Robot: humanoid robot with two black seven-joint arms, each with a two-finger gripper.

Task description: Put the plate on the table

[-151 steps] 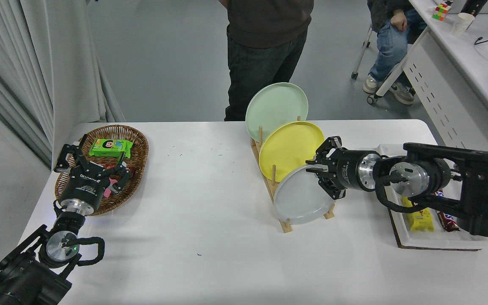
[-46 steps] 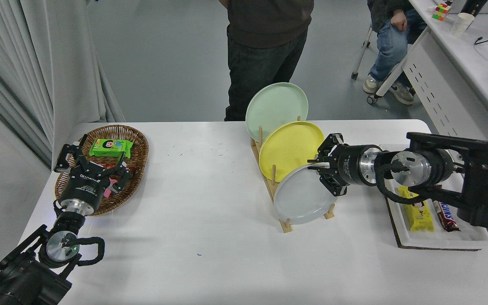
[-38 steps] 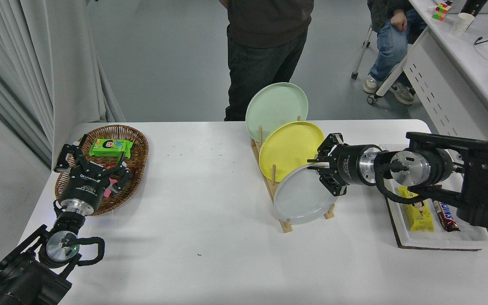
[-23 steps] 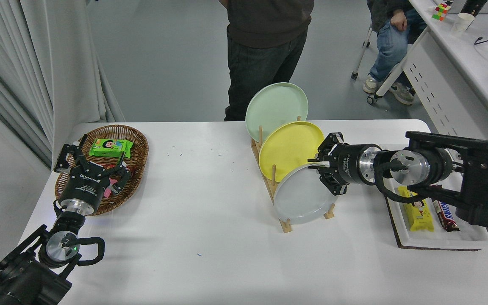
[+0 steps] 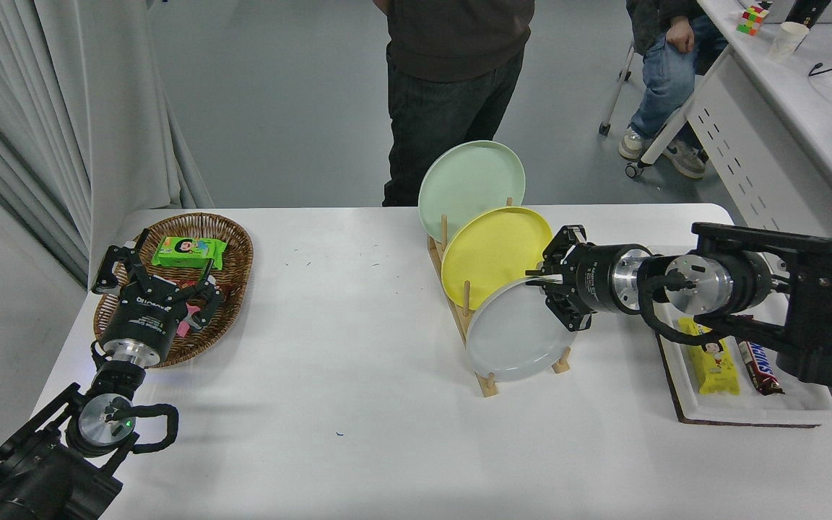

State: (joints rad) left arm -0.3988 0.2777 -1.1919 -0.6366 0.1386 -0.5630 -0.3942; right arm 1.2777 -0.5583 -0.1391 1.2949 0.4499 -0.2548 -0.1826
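A: What is on the counter (image 5: 358, 404)?

B: A smooth white top with rounded corners. Right of centre, a wooden peg rack (image 5: 468, 318) holds three round rimmed plates on edge. The grey plate (image 5: 513, 336) stands nearest, at 6 o'clock of the yellow one (image 5: 492, 249).

A: And the pincers?

B: The right pincer (image 5: 547, 287) is clamped on the grey plate's 2 o'clock rim. The left pincer (image 5: 159, 278) is spread open over a woven basket (image 5: 232, 253). Grey floor lies beyond.

You are looking at a lab or office test room: a white table (image 5: 358, 448) on a bare grey floor (image 5: 279, 101), a curtain (image 5: 62, 108), a wheeled chair (image 5: 629, 94) and a desk (image 5: 784, 130) far beyond the fingers.
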